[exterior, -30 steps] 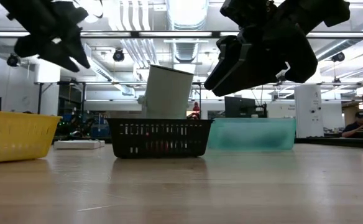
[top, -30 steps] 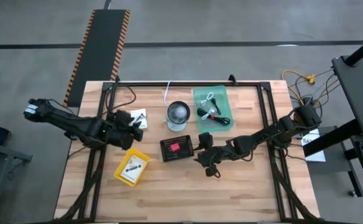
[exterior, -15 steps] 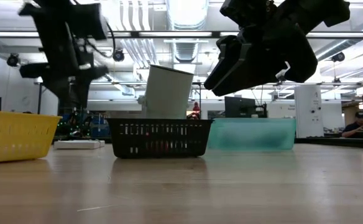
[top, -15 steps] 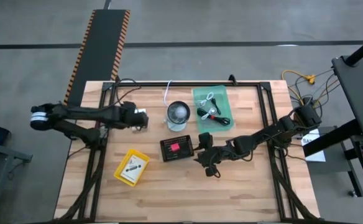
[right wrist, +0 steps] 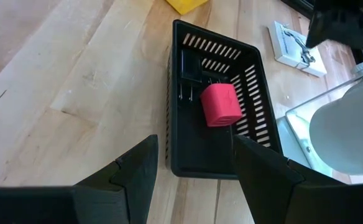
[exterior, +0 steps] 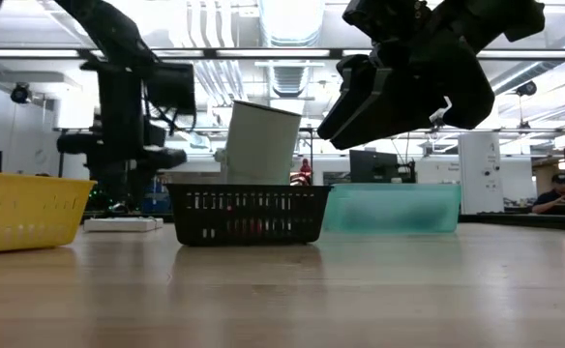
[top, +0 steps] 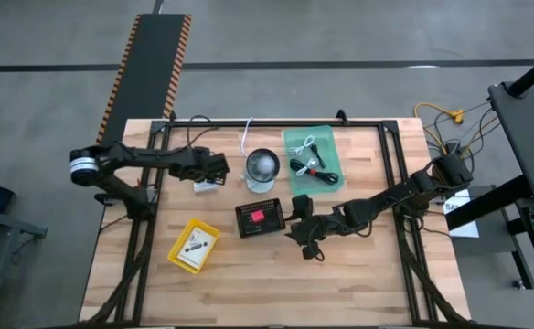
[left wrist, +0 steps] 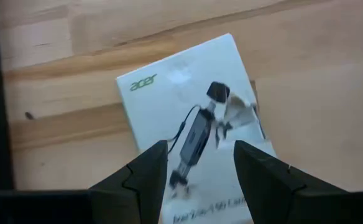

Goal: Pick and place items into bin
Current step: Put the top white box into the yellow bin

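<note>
Hovering my left hand point(top: 214, 170), fingers spread, over a white packet point(left wrist: 194, 134) left of the black basket point(top: 257, 218); a red cube point(right wrist: 220, 104) sits inside it; my right hand point(top: 302, 228), fingers apart, waits just right.

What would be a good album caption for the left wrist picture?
Left gripper, fingers open, poised above a white Acer packet with a small dark adapter pictured on its front, lying on the wooden table.

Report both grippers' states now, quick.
Left gripper: open, empty, above the white packet.
Right gripper: open, empty, beside the black basket.
</note>
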